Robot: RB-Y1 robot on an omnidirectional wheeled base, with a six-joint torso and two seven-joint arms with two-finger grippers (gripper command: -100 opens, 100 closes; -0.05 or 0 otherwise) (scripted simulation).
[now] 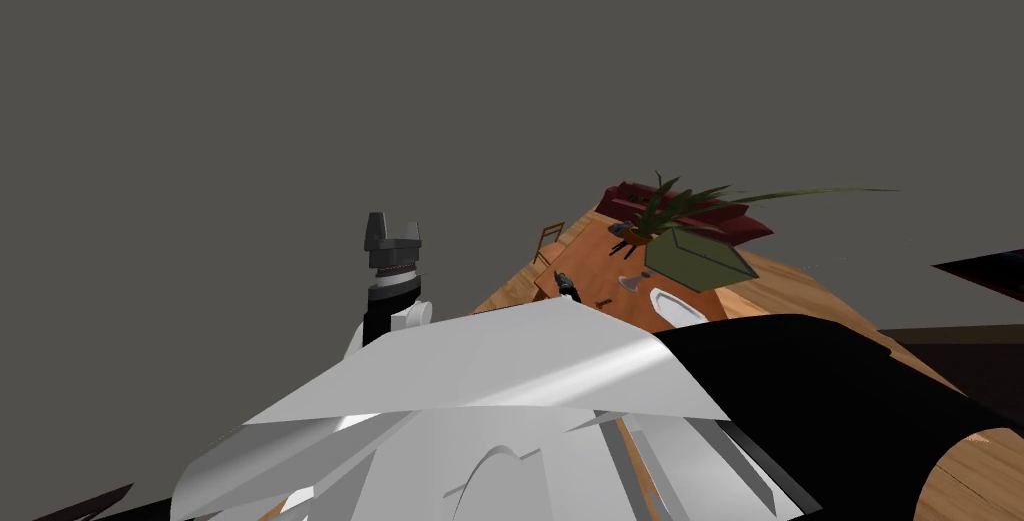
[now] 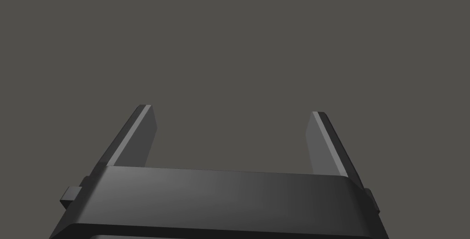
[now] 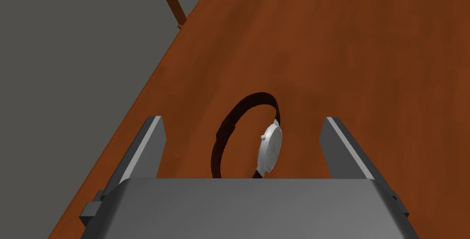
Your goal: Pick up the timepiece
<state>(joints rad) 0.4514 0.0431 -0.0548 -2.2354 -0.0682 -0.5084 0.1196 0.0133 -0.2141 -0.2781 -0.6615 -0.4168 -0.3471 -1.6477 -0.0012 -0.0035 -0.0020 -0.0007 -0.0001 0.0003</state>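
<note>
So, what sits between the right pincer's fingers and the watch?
Only bare red-brown wooden tabletop. In the right wrist view, the silver-faced wristwatch with a dark strap stands on edge inside the open right pincer, clear of both fingers.

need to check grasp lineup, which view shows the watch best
The right wrist view: the watch stands on edge on the brown table, between the right gripper's open fingers. In the head view it is too small to tell; the left wrist view faces flat grey.
</note>
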